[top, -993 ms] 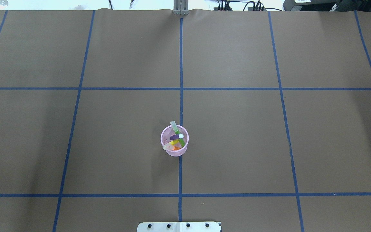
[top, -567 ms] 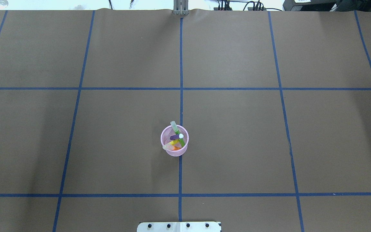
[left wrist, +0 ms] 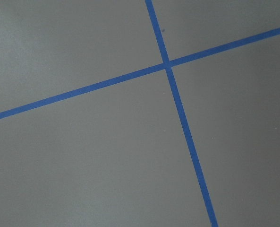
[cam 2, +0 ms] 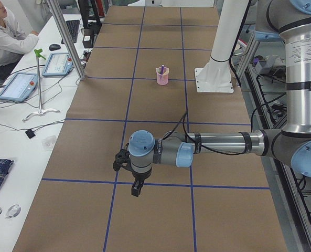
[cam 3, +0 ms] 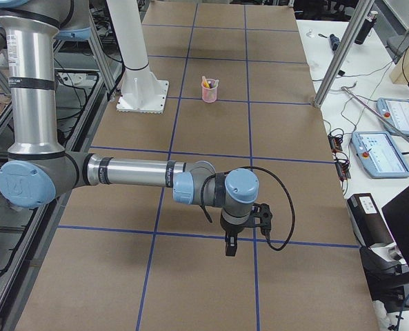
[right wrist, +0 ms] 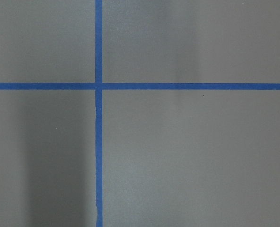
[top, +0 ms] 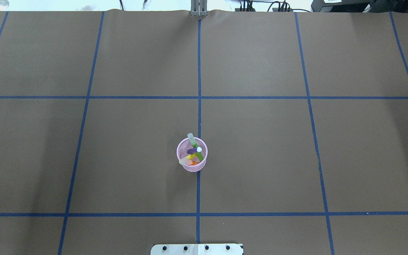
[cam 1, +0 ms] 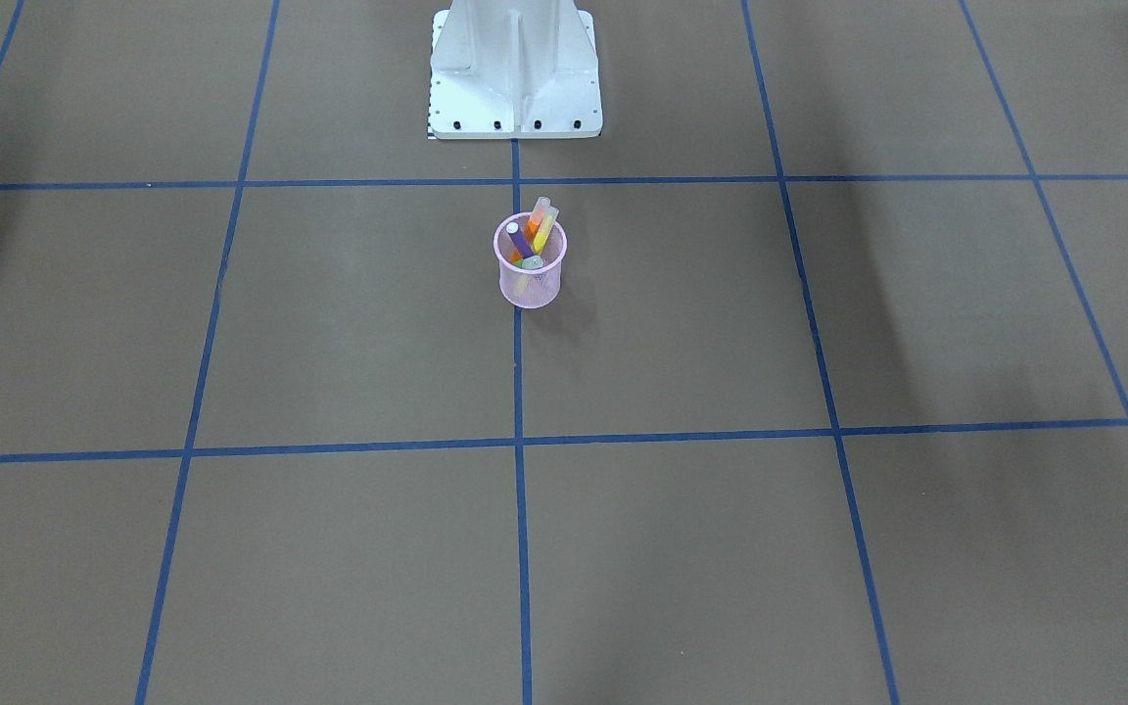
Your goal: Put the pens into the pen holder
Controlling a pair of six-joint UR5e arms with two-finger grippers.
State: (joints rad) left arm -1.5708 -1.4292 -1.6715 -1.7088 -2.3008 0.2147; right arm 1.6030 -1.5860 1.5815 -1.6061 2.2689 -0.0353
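The pink mesh pen holder (top: 193,168) stands upright near the table's middle, on a blue tape line. The green pen (top: 191,137), purple pen (top: 192,151), yellow pen (top: 190,157) and orange pen (top: 192,163) all stand inside it, leaning on the rim. The holder also shows in the front view (cam 1: 531,286). My left gripper (cam 2: 136,189) hangs over the table far from the holder, seen only in the left side view; I cannot tell its state. My right gripper (cam 3: 230,247) is likewise far from the holder, and I cannot tell its state. Both wrist views show only brown cover and blue tape.
The white robot base (cam 1: 515,69) stands just behind the holder. Blue tape lines grid the brown table cover. A metal post (cam 2: 66,37) and tablets (cam 2: 19,86) sit along one side, where an operator (cam 2: 3,37) sits; another post (cam 3: 342,55) stands on the other side.
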